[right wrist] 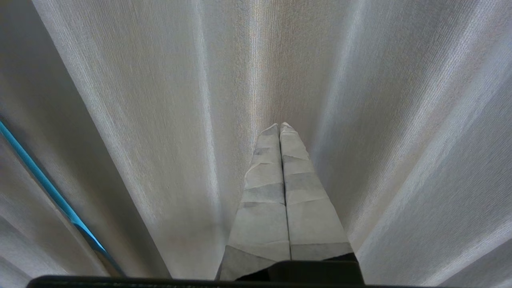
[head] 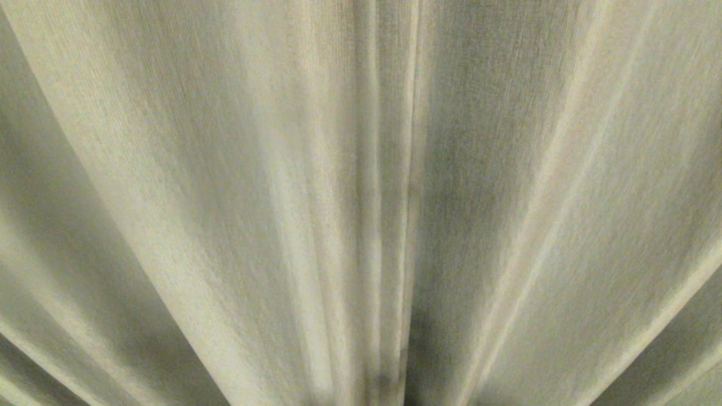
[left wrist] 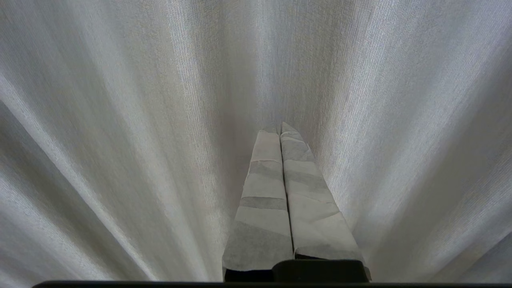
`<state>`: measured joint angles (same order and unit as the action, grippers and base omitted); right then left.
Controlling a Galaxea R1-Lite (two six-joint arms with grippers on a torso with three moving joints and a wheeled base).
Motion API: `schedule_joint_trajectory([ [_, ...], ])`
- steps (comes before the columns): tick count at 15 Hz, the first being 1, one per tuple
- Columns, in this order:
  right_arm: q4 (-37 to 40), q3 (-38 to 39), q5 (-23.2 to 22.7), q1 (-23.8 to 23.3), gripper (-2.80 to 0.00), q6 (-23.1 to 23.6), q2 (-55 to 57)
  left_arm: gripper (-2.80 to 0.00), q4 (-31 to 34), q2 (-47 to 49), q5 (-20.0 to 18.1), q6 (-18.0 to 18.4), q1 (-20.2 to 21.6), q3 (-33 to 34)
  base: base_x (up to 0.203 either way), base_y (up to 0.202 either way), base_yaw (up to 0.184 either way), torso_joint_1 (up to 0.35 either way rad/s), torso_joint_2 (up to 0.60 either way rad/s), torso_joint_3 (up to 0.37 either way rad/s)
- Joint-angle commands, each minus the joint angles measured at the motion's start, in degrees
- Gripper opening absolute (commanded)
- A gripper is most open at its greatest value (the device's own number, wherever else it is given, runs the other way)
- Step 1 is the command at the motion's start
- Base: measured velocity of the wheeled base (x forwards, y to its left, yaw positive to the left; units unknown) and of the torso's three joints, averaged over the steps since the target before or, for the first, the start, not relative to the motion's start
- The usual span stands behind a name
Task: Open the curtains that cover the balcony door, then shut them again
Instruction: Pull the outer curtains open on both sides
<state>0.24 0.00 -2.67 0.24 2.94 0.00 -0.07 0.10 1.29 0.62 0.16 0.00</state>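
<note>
Curtains [head: 225, 169]: pleated, woven beige-grey folds

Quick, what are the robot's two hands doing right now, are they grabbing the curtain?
Left gripper: closed, holding nothing, tip close against the curtains.
Right gripper: closed, holding nothing, also right at the fabric.

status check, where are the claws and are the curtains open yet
Left claw shut, tips close to the curtains. Right claw shut, same. Curtains drawn, filling every view, door not visible.
</note>
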Motion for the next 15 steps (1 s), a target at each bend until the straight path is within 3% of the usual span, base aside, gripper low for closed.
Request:
schedule_joint_trajectory([
  [1, 0.02, 0.0, -0.05, 0.02, -2.8, 0.05, 0.0, -2.8, -0.01, -0.01, 0.03, -0.01, 0.02, 0.0, 0.0, 0.0, 0.0, 0.0, 0.0, 0.0],
  [15, -1.03, -0.09, -0.05, 0.02, -2.8, 1.61, 0.0, -2.8, -0.01, -0.01, 0.03, -0.01, 0.02, 0.0, 0.0, 0.0, 0.0, 0.0, 0.0, 0.0],
])
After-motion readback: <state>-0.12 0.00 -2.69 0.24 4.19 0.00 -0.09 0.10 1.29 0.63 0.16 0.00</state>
